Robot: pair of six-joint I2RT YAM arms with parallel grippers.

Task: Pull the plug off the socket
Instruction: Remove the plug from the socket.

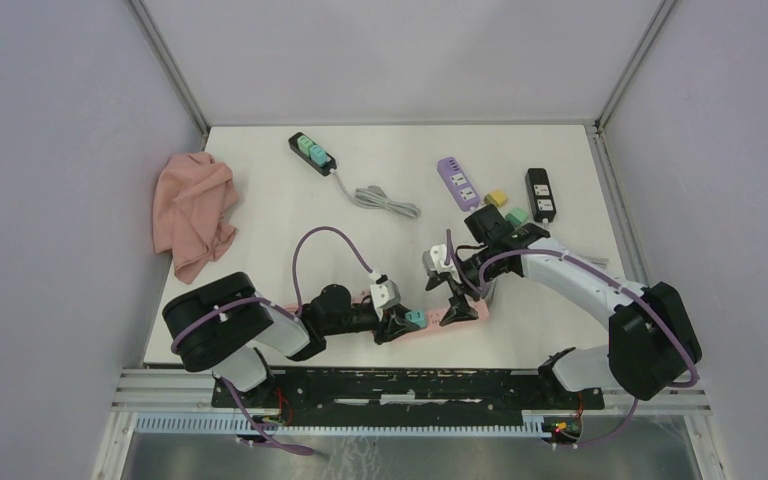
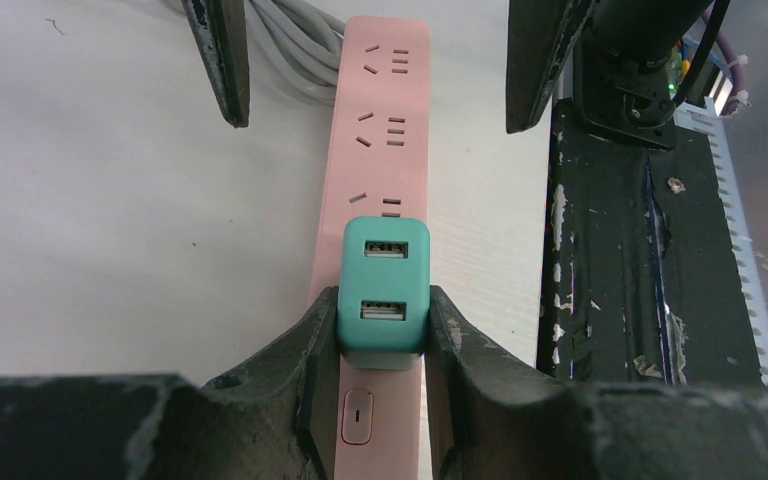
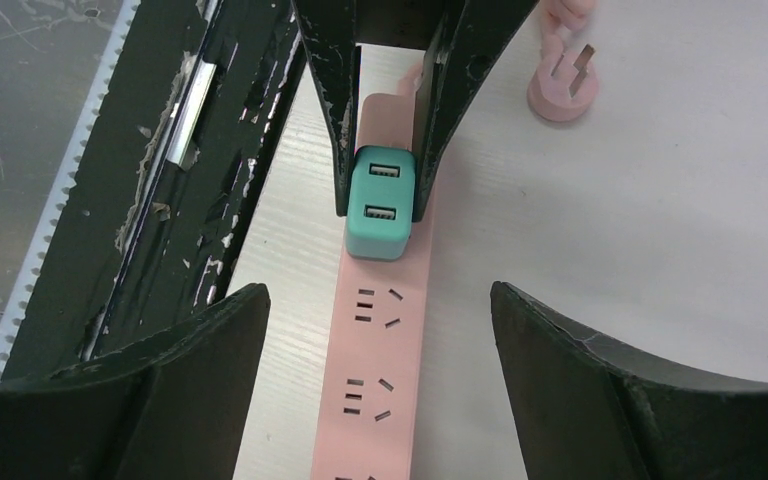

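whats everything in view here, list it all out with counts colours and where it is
pink power strip: 1, pink, near table edge between the arms
usb charger: 1, teal, plugged into the pink power strip
loose plug: 1, pink, lying on the table beside that strip
black power strip: 1, black, far centre-left
teal plugs: 2, teal, in the black power strip
cable: 1, grey, coiled by the black power strip
purple power strip: 1, purple, far right of centre
black socket block: 1, black, far right
yellow adapter: 1, yellow, beside the purple power strip
teal adapter: 1, teal, beside the yellow adapter
cloth: 1, pink, left side
table: 1, white
left end effector: 1, black, shut on the usb charger
right end effector: 1, black, open, straddling the pink power strip
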